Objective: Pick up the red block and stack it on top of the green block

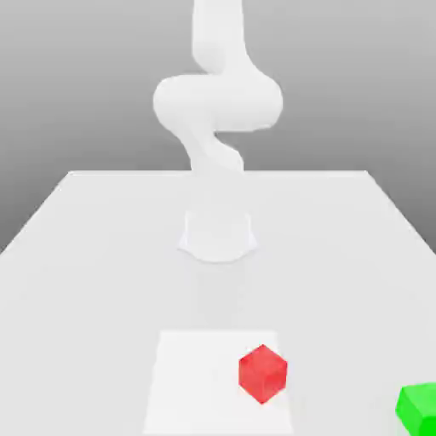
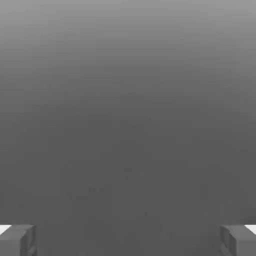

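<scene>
Pale table [image 1: 111, 281], grey backdrop behind. You have the arm [image 1: 218, 102] upright over its base; claw [image 2: 128, 241] spread wide, nothing between the fingers, presumably kept free for the first pick. Red block [image 1: 262, 374] sits on the white square [image 1: 200, 383], near its edge on the exterior view's right, a corner facing the camera. Green block [image 1: 417, 410] lies farther right, off the square, probably left there as your stacking base. No containers seen.
</scene>
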